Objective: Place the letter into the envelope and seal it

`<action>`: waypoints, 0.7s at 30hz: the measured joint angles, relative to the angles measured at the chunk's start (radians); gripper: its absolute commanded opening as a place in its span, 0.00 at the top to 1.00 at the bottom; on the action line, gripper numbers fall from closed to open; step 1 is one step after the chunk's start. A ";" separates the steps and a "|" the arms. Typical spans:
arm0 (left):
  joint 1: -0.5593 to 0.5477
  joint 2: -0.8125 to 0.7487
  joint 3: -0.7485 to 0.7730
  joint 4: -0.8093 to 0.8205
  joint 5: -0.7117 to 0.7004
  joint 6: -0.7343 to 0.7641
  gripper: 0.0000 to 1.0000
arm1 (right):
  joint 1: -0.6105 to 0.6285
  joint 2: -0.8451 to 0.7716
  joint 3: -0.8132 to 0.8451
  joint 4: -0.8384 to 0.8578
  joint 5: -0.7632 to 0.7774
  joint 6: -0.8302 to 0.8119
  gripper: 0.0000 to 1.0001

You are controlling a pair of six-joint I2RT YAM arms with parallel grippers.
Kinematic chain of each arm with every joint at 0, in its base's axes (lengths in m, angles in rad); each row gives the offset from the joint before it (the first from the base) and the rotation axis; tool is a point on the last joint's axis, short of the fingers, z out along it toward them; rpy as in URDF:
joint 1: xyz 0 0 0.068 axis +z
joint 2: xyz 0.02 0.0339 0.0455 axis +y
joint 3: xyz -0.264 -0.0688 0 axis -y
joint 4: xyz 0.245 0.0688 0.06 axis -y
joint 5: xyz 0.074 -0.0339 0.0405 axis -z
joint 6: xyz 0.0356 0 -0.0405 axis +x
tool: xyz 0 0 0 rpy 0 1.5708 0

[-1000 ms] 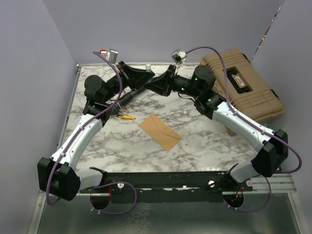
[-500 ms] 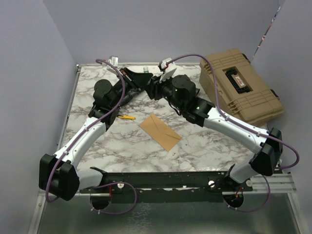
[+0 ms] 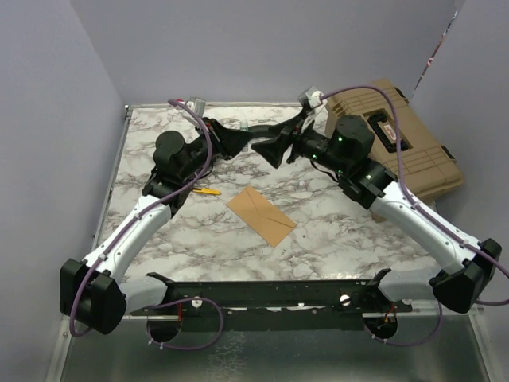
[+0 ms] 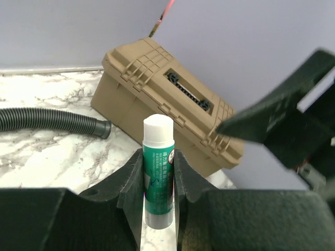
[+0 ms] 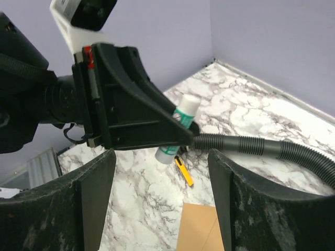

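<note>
At far centre of the marble table (image 3: 159, 239), both arms meet above the surface. L gripper (image 4: 158, 157) is clamped on a glue stick (image 4: 158, 180): green label w/ white end pointing up, one finger pressed on each side. R gripper (image 5: 161, 157) faces it from just beside, jaws spread wide w/ nothing between them; in the R wrist view the stick shows through that gap, poking out of the L fingers. Can't tell if the two grippers touch.

Envelope (image 3: 262, 215) lies flat mid-table, set at a slant, nearer the arm bases than both grippers and well apart from them. Flap state can't be made out. No separate letter sheet can be told apart.

Yellow cutter (image 3: 205, 191) lies on the table just L of the envelope, close under the L arm. Black ribbed hose (image 5: 261, 149) runs along the far side of the table. Tan case (image 3: 398, 143) sits at far R corner, beside the R arm.
</note>
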 measured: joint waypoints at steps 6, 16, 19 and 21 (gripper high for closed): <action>0.000 -0.032 0.021 -0.004 0.186 0.140 1.00 | -0.082 -0.059 0.025 -0.051 -0.048 0.124 0.26; -0.001 -0.026 0.105 -0.068 0.361 0.254 1.00 | -0.097 0.120 0.261 -0.218 -0.134 0.454 0.39; -0.001 -0.012 0.105 -0.071 0.364 0.255 1.00 | -0.097 0.138 0.261 -0.253 -0.145 0.482 0.46; -0.001 -0.004 0.105 -0.076 0.364 0.254 1.00 | -0.097 0.145 0.261 -0.272 -0.149 0.489 0.53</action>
